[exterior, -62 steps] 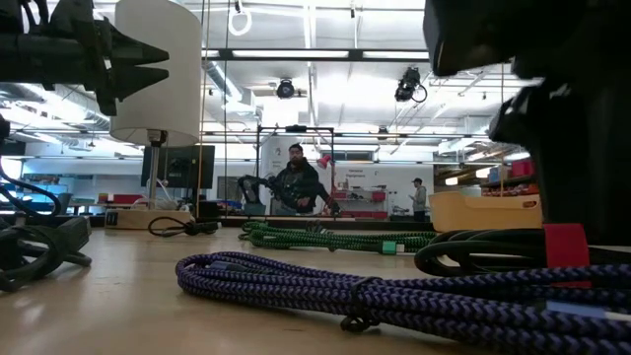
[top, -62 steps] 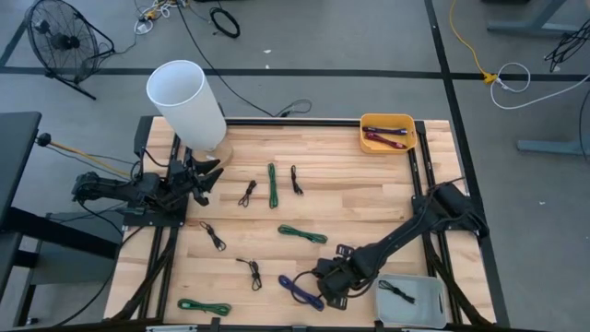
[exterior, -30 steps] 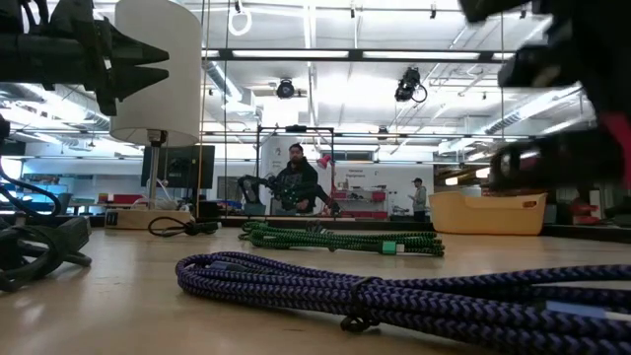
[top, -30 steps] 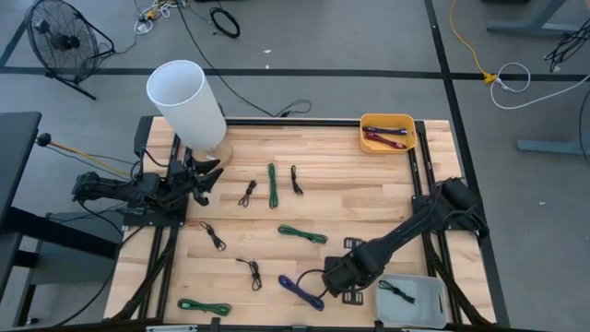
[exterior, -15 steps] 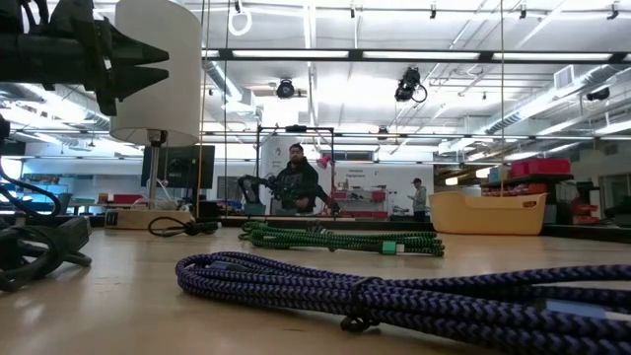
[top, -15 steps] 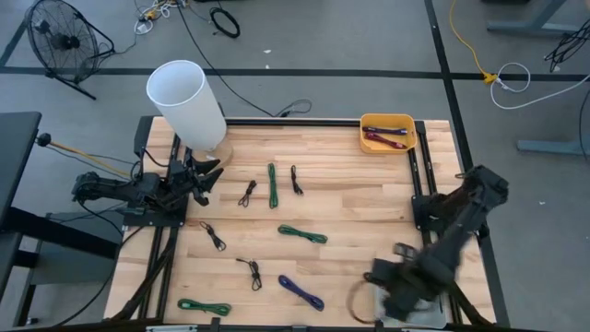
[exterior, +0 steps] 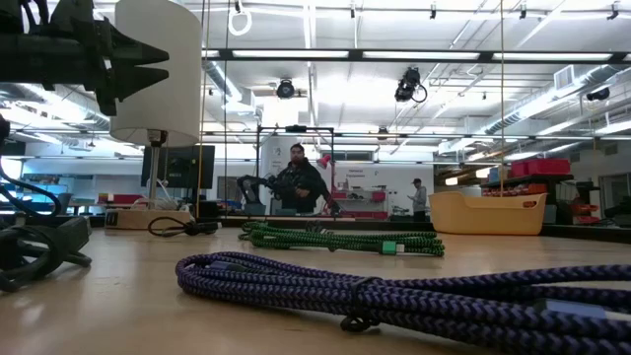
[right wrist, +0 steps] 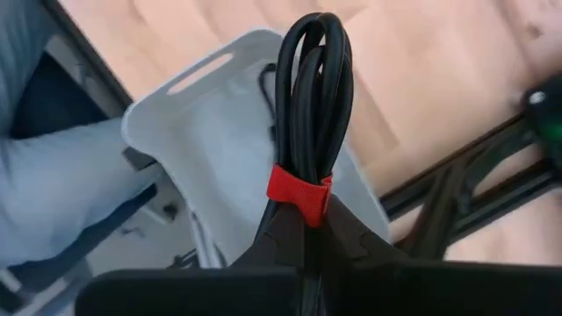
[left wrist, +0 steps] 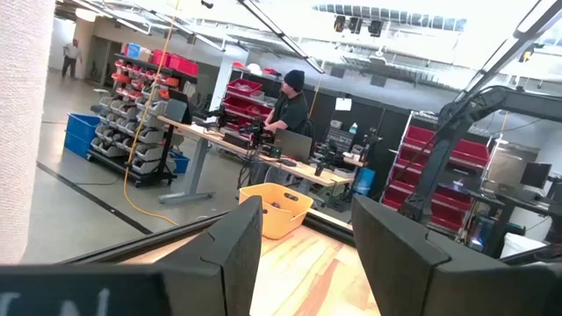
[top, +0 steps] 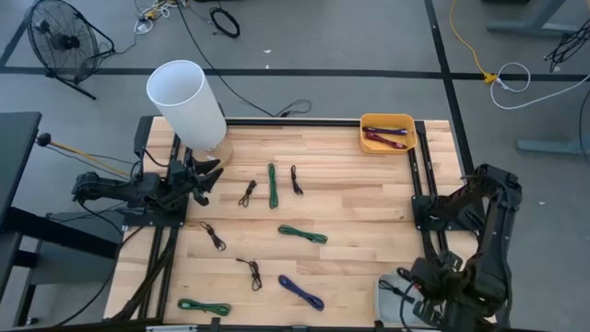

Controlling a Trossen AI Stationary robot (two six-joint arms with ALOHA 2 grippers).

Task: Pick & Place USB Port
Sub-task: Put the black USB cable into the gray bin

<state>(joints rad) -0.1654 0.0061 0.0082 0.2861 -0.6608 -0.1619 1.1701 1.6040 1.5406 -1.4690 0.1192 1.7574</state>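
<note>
Black cable (right wrist: 313,96), coiled and bound with a red tie (right wrist: 299,195), is pinched in the closed right pincer (right wrist: 307,237) in the centre of the right wrist view, hanging over the grey tray (right wrist: 219,175) that fills the middle of that frame. In the high view the right pincer itself is hard to pick out at the lower right corner of the frame, with the tray (top: 391,293) partly showing beneath the arm. Judged from this, the carry is almost over: the cable is above its bin but not yet let go, and a thin dark cable seems to lie in the tray already.

Further up the desk (top: 350,198), much is left. A purple cable (top: 301,292) lies at lower centre, a green one (top: 204,306) at lower left, another green one (top: 302,233) mid-frame, a long green one (top: 272,184) above it, and several small black ones are scattered around.

At upper right the yellow bin (top: 388,134) holds some red and dark cables. At far left the left pincer (top: 205,174) waits with its fingers partly open and empty, beside the white cylinder (top: 186,103).
</note>
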